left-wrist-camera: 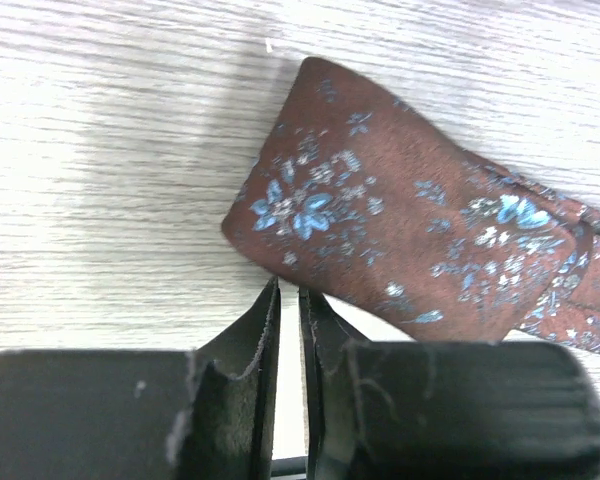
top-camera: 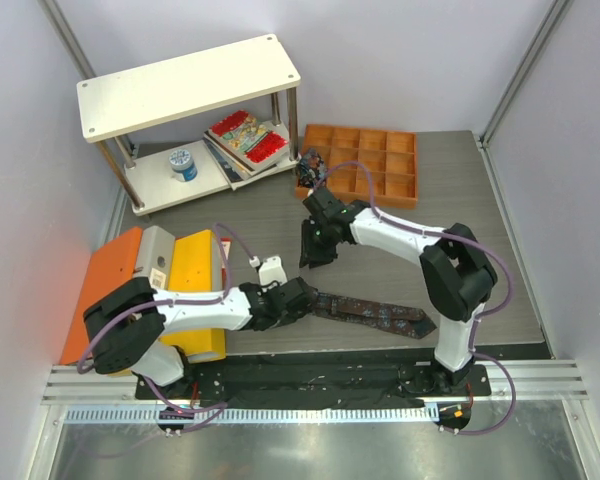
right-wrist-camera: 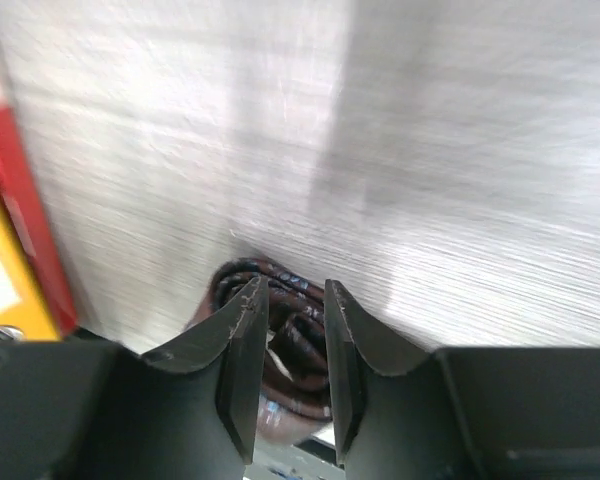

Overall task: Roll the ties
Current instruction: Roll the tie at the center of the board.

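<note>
Near edge: left arm (top-camera: pixel 195 310) lies low and reaches rightward along the near edge of the table (top-camera: pixel 480 210), wrist tipped steeply down. The left gripper (left-wrist-camera: pixel 288 295) points mostly down, its jaws a thin slit apart and gripping nothing. Right side: right arm (top-camera: pixel 400 235) has its elbow raised, forearm stretched left toward mid-table, wrist tipped down. The right gripper (right-wrist-camera: pixel 295 290) aims downward, fingers clearly parted.

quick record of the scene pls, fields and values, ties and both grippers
flat tie: stretched on the table, folded end just beyond the left gripper
flat tie's end: curled, near the right gripper
left gripper: slim gap, nothing between the jaws
right gripper: open, just behind the flat tie's curled end; contact unclear
tray: orange, compartmented, far side
</note>
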Robot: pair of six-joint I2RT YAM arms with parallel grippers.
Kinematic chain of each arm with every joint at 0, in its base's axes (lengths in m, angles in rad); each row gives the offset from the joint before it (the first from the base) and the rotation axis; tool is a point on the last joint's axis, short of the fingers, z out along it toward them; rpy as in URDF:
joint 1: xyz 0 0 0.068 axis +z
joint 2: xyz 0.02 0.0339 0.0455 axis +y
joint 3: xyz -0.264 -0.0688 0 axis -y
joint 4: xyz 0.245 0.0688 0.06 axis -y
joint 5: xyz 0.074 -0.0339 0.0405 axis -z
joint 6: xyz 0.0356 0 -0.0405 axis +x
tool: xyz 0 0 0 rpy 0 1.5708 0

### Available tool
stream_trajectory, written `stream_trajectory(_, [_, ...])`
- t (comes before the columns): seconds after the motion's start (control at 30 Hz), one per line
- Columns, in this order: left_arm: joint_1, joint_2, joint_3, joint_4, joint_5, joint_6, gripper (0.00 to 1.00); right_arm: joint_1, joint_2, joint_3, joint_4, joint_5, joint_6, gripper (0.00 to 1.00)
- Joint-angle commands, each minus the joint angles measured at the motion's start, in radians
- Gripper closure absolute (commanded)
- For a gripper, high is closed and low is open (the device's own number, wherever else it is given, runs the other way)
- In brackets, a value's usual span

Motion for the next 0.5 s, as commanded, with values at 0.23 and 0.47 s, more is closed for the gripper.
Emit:
stream_trajectory(0.23, [-0.003,-0.12,-0.026,-0.132,-0.019,0.012,0.91,-0.026,-0.313,-0.077,0.005,0.054,0.091,0.72])
stream_trajectory(0.47, [-0.003,-0.278,-0.009,-0.253,-0.059,0.019,0.8,0.042,-0.47,-0.294,0.224,-0.051,0.226,0.85])
